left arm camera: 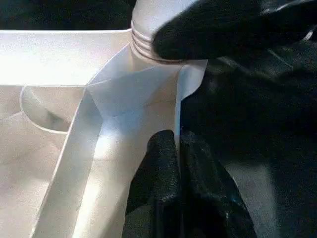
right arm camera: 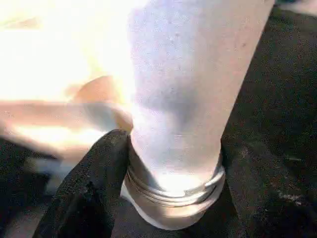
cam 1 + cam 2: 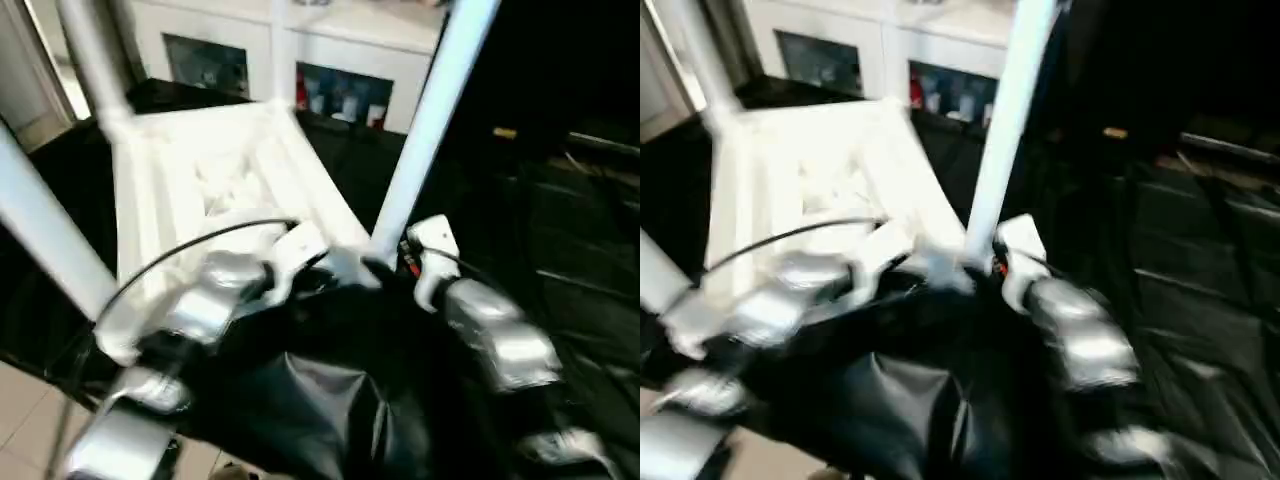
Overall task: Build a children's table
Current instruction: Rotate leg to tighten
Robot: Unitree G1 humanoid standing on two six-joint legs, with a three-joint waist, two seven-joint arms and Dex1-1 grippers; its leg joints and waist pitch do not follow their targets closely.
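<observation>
1. Tabletop (image 3: 215,190): white, upside down on the black-covered work surface (image 3: 560,240), ribbed underside up. Lying this way, its corner sockets face up to take legs.
2. Legs: four stand up from corners. One rises at each far corner (image 3: 95,60), one at the near left corner (image 3: 45,235), and one at the near corner (image 3: 430,120) between the two arms.
3. Right gripper (image 2: 168,168): closed around the base of the near leg (image 2: 183,99), one black finger (image 2: 89,188) pressed against the threaded collar just above the socket. Judged purpose: to turn or seat the leg while gripping low, where it enters the corner.
4. Left gripper (image 1: 178,198): its fingers pinch the thin wall (image 1: 179,104) of the tabletop beside that corner. Judged purpose: to brace the top against the right arm's work.
5. Eye views: give the overall layout, namely the four legs, both silver forearms meeting at the near corner, and a white cabinet (image 3: 330,60) behind. Finger detail is too blurred to read there.
6. Left wrist view: shows the ribs running to the socket, the threaded collar (image 1: 146,47), and the other gripper's black finger (image 1: 213,29) on the leg.
7. Right wrist view: shows the collar threads still partly visible above the socket, so the leg may not be fully home.
</observation>
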